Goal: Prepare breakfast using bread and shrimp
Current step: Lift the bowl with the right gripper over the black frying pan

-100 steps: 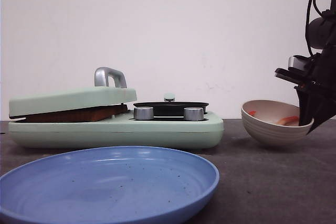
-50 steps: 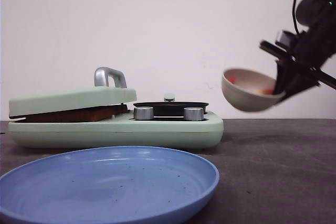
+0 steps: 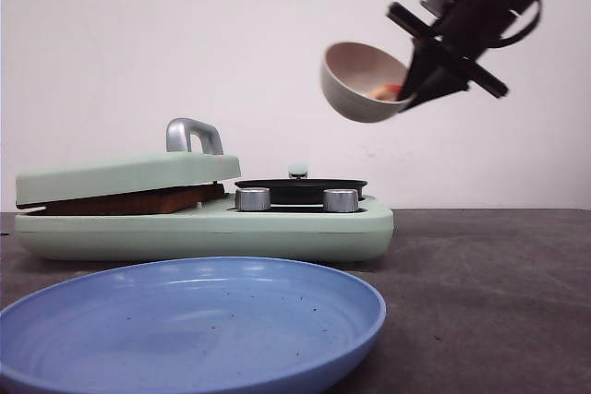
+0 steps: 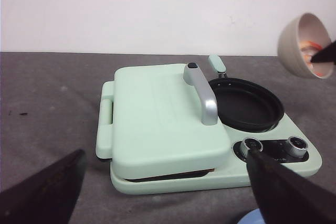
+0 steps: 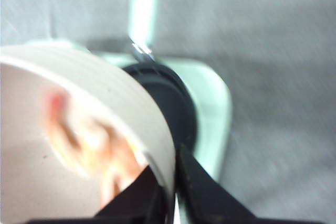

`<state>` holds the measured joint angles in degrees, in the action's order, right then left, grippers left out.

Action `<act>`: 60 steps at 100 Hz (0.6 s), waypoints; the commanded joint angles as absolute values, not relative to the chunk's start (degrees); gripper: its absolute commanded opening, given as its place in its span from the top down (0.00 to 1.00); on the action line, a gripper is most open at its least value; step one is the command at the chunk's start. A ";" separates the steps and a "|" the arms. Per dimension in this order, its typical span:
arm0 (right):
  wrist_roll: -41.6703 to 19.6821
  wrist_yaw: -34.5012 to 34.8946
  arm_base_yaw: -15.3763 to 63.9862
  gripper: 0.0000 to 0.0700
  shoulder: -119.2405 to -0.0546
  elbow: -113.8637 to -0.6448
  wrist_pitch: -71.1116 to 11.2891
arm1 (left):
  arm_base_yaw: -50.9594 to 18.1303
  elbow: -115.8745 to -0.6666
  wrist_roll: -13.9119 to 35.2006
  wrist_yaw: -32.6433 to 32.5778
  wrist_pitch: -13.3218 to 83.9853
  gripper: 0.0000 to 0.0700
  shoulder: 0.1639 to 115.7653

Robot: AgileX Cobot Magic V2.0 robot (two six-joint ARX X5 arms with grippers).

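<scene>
two grippers: one is clamped on a bowl, the other is spread with nothing between its fingers.
right gripper: its fingers are pinched on the rim of the beige bowl, one inside the wall and one outside.
beige bowl: held in the air, well above the cooker and over its pan end, tilted with the mouth turned up and toward the gripper.
shrimp: pink-orange pieces are seen lying inside the bowl, against its lower wall beside the gripper; in the right wrist view they are blurred.
round black pan: set into the cooker beside the press lid, below the raised bowl; nothing is seen in it.
press lid: lowered on the cooker's other half, resting slightly tilted, with a grey metal handle on top.
bread: a brown edge is seen in the gap between the press lid and the cooker's base.
knobs: two metal dials are seen on the cooker's front edge, just before the pan.
left gripper: held on the near side of the cooker, fingers wide apart and grasping nothing.
blue plate: placed on the dark table, nearer the camera than the cooker.
</scene>
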<state>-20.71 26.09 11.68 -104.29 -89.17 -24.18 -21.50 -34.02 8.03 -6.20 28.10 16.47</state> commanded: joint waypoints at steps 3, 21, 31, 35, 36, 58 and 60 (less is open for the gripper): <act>-21.08 23.42 13.43 1.00 -104.55 -90.65 -20.73 | -21.65 -34.22 7.62 -6.44 27.66 0.20 16.47; -14.66 14.55 17.72 1.00 -104.55 -90.65 -14.76 | -21.65 -34.22 7.60 -6.44 27.66 0.20 16.47; -8.95 8.43 20.21 1.00 -104.55 -90.65 -11.84 | -21.65 -34.22 7.57 -6.44 27.70 0.20 16.47; -7.01 6.07 21.12 1.00 -104.55 -90.65 -10.85 | -21.65 -34.22 7.57 -6.44 27.81 0.20 16.47; -6.48 5.43 21.39 1.00 -104.55 -90.65 -10.55 | -21.65 -34.22 7.57 -6.44 27.83 0.20 16.47; 6.44 -7.75 26.76 1.00 -104.60 -90.65 -4.21 | -21.65 -34.22 6.87 -6.44 29.45 0.20 16.47; 7.70 -8.60 27.16 1.00 -104.64 -90.65 -3.60 | -21.65 -34.22 6.85 -6.46 29.61 0.20 16.47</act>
